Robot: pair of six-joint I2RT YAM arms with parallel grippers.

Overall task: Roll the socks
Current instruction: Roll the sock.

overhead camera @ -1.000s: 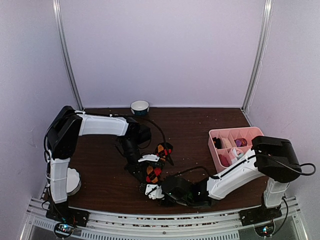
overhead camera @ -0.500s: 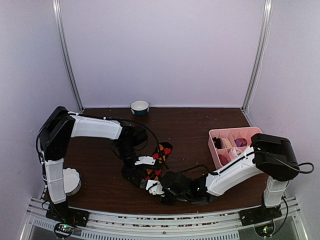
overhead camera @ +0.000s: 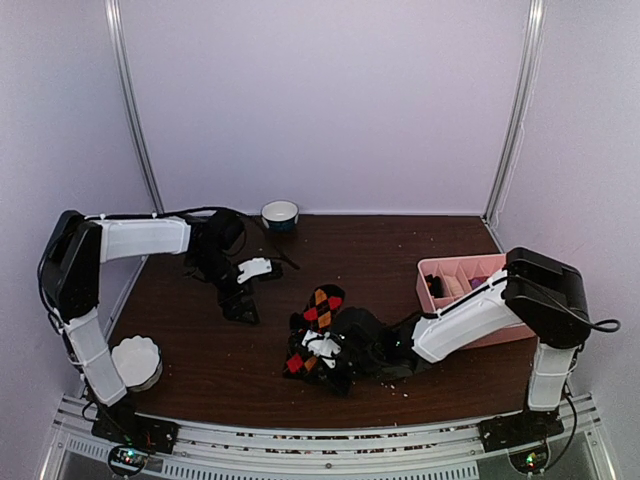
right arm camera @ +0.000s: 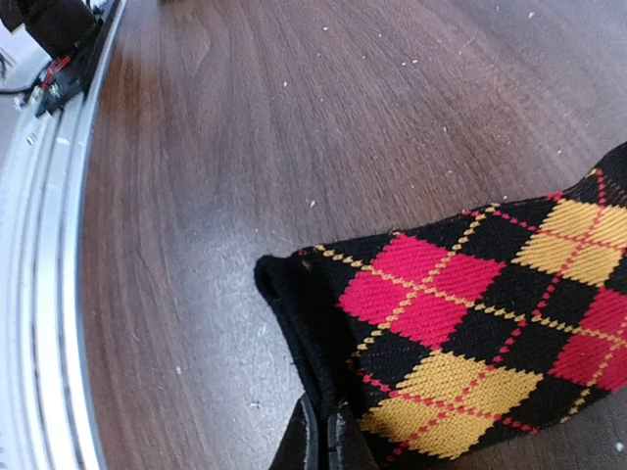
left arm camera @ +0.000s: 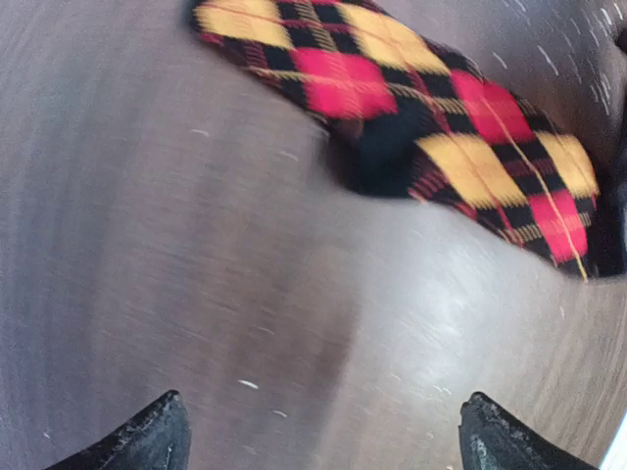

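Argyle sock [right arm camera: 470, 323] nipped by right pincer [right arm camera: 325, 433].

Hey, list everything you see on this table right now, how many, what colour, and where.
sock: one, black with red and yellow diamonds, centre front of table
bowl: one, white and dark blue, back edge
tray: one, pink, right side; contents unclear
dish: one, white, front left
table: one, dark brown
left gripper: one, black, open, apart from sock
right gripper: one, black, shut on sock
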